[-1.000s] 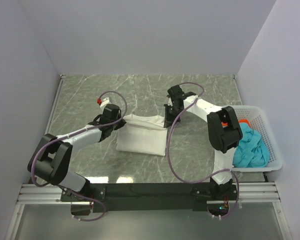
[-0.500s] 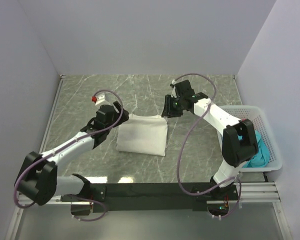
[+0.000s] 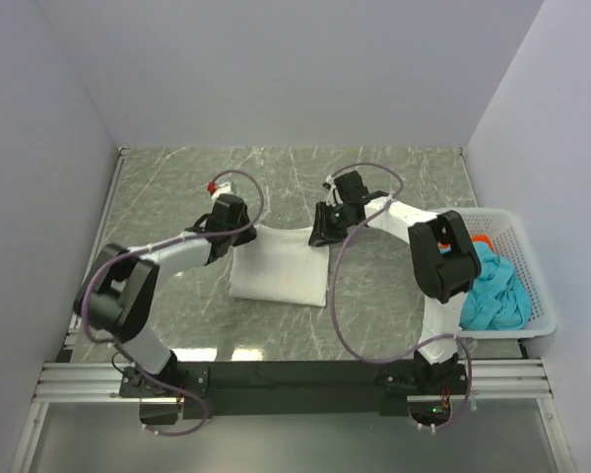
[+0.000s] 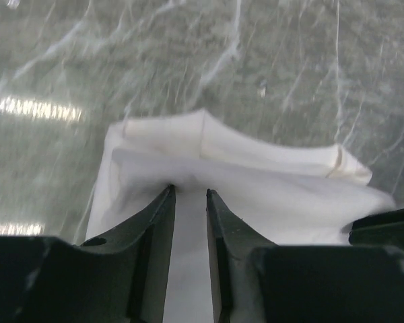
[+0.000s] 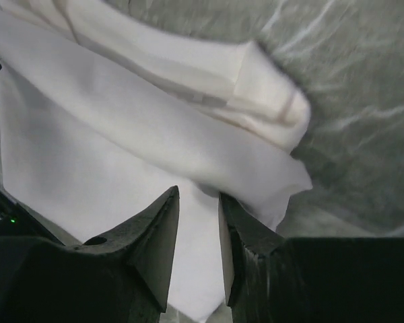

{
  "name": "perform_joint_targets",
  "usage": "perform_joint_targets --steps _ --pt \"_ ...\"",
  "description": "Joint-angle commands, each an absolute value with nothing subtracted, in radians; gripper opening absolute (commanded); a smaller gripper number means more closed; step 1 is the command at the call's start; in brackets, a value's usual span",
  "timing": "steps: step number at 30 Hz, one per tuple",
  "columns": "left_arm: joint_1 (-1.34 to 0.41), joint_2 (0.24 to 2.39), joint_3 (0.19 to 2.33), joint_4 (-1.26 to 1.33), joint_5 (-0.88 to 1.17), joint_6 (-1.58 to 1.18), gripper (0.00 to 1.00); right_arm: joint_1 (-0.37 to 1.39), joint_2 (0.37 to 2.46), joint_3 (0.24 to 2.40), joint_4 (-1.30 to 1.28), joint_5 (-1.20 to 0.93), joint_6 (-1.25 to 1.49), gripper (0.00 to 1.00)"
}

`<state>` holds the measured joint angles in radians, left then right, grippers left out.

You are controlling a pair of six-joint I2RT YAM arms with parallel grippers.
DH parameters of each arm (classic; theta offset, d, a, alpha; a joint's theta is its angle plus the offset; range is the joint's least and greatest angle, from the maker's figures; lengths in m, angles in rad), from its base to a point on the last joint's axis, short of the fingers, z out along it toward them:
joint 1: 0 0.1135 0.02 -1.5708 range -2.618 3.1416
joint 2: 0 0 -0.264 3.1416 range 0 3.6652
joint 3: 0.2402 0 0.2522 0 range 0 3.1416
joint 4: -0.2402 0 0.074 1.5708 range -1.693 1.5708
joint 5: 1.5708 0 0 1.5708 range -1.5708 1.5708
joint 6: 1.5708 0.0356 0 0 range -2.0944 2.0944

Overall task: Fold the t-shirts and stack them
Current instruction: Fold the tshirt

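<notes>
Left gripper (image 4: 188,194), jaws narrowly parted, hangs over the folded white t-shirt (image 4: 256,185), cloth showing between and ahead of its tips; right gripper (image 5: 198,195), jaws likewise slightly apart, over the shirt's opposite corner; teal t-shirt (image 3: 494,288) in basket (image 3: 534,258), well right of both

This is a robot lab's test cell. Plain white walls (image 3: 276,69) close in the marble-patterned table (image 3: 158,187) ahead of and beside the left gripper (image 4: 188,191) and right gripper (image 5: 198,195). An aluminium rail (image 3: 512,379) behind them carries both arm bases.
</notes>
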<state>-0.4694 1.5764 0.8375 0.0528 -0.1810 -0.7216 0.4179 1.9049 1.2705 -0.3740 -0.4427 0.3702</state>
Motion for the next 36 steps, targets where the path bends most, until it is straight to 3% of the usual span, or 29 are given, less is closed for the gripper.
perform_joint_targets --steps 1,8,13,16,21,23,27,29,36 --pt "-0.420 1.681 0.968 0.107 -0.085 -0.690 0.30 0.351 1.985 1.361 -0.293 -0.515 0.389 0.37" --pt "-0.354 1.891 1.080 0.066 -0.009 -0.712 0.29 0.284 2.144 1.479 -0.281 -0.661 0.452 0.37" --pt "-0.344 1.869 1.057 0.074 -0.008 -0.726 0.32 0.276 2.148 1.491 -0.268 -0.689 0.472 0.37" --pt "-0.336 1.778 1.036 0.069 -0.026 -0.729 0.42 0.278 2.076 1.473 -0.249 -0.713 0.492 0.37" --pt "-0.337 1.561 0.986 0.051 -0.040 -0.771 0.70 0.296 1.901 1.333 -0.091 -0.768 0.586 0.44" --pt "-0.345 1.484 0.954 0.029 -0.031 -0.791 0.75 0.313 1.842 1.292 -0.046 -0.775 0.612 0.46" --pt "-0.382 1.401 0.876 0.040 -0.025 -0.831 0.71 0.371 1.822 1.258 0.030 -0.781 0.660 0.47" --pt "-0.387 1.400 0.816 0.096 -0.012 -0.848 0.60 0.388 1.842 1.273 0.063 -0.787 0.675 0.46" --pt "-0.370 1.587 0.792 0.268 -0.008 -0.850 0.45 0.442 2.049 1.374 0.181 -0.810 0.736 0.45"
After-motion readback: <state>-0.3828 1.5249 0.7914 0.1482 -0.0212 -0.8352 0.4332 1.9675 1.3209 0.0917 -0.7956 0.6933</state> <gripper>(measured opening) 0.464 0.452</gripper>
